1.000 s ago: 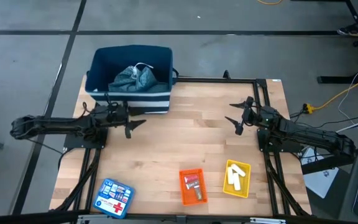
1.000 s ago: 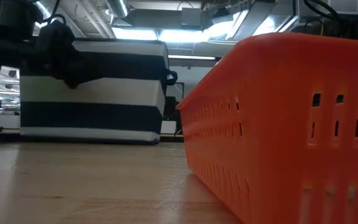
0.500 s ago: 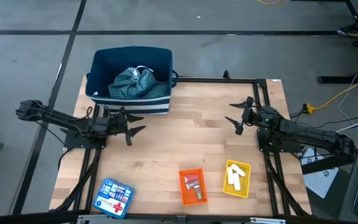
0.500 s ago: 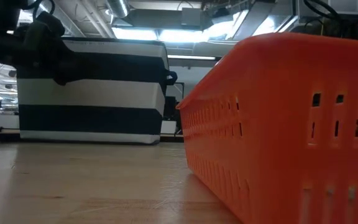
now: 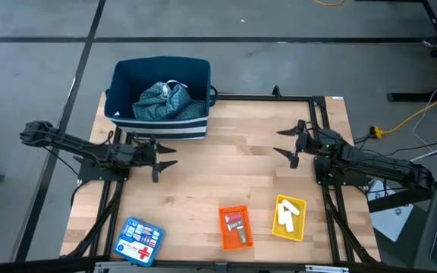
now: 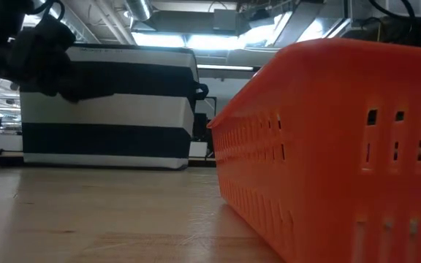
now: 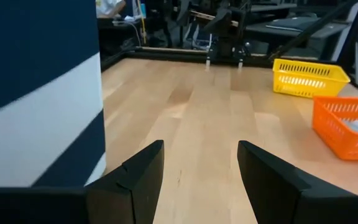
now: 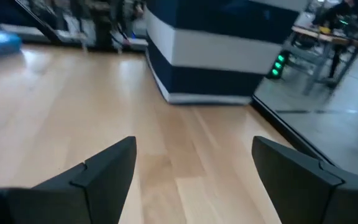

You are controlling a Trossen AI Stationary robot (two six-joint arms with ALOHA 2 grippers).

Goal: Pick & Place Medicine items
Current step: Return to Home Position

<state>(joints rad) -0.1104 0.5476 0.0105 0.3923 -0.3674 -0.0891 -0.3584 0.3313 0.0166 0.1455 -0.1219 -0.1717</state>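
The medicine items lie in two small trays near the table's front edge. White sticks (image 5: 287,214) are in the yellow tray (image 5: 300,230). Small red and grey packets (image 5: 236,225) are in the orange tray (image 5: 229,243). My left gripper (image 5: 169,157) hovers open at the table's left, just in front of the striped basket (image 5: 160,125). It points toward the table's right, and nothing is between its fingers (image 7: 138,174). My right gripper (image 5: 283,142) hovers open at the table's right and points left, also with nothing in it (image 8: 194,180).
The navy-and-white striped basket holds a blue patterned cloth (image 5: 161,98) at the far left. A flat blue box with a red cross (image 5: 137,243) lies at the near left corner. Bare wood (image 5: 226,167) lies between the two grippers. The orange tray's wall (image 6: 342,146) fills the right half of the low view.
My left arm has swung, carrying its gripper a little toward the table's near edge and away from the striped basket's front wall, and the gripper has rolled slightly. My right gripper has rolled a little in place. Both have stayed open. The striped basket has shifted slightly; nothing else on the table has moved.
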